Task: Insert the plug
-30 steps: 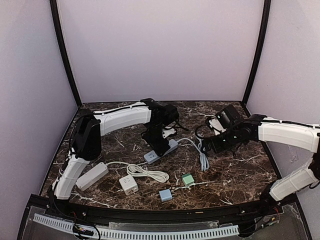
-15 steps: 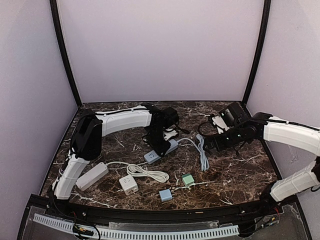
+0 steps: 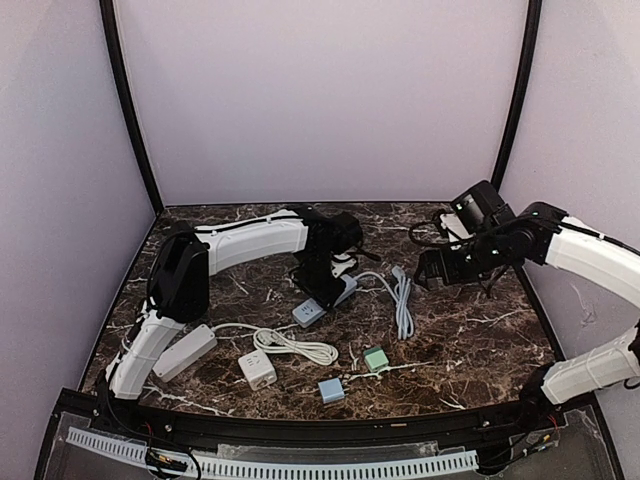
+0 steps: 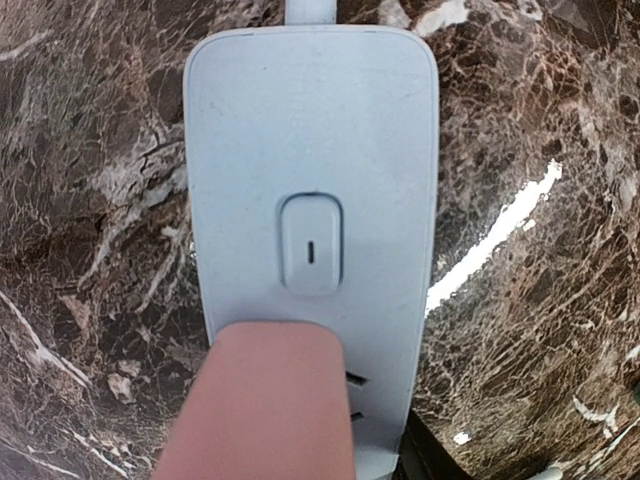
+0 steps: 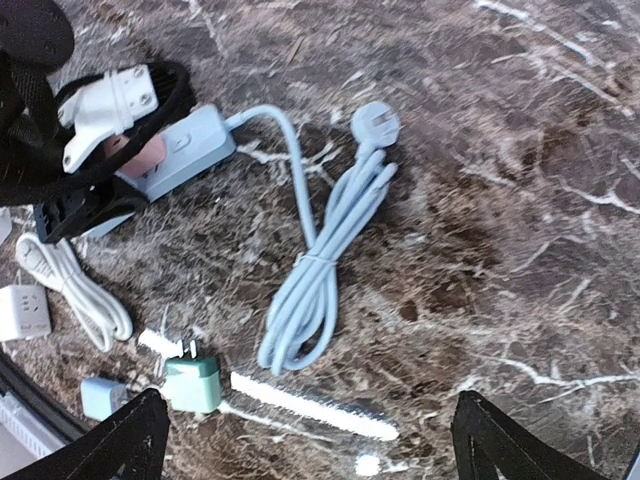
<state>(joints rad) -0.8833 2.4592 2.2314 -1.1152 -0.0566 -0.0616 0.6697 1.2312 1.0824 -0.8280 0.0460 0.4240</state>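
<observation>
Dark brown marbled bench (image 3: pixel 470 340), viewed from above, two white arms reaching in. Near the middle, pale grey-blue plastic power strip (image 3: pixel 308 313), gripped around its middle by the left fingers (image 4: pixel 265 400), partly closed on it, pink pad pressed flat on the top face just short of the rocker switch (image 4: pixel 310 245). Just right of the strip, its light blue bundled cable (image 3: pixel 402 310), plug (image 5: pixel 375 125) loose on the bench, not inserted, touched by neither arm. Right fingers (image 5: pixel 110 440) spread fully wide, holding nothing, raised above the bench's right side. Nearer the front edge: coiled white cord (image 3: pixel 290 343), white cube adapter (image 3: pixel 258 369), small green adapter (image 3: pixel 375 358), small blue adapter (image 3: pixel 331 390).
</observation>
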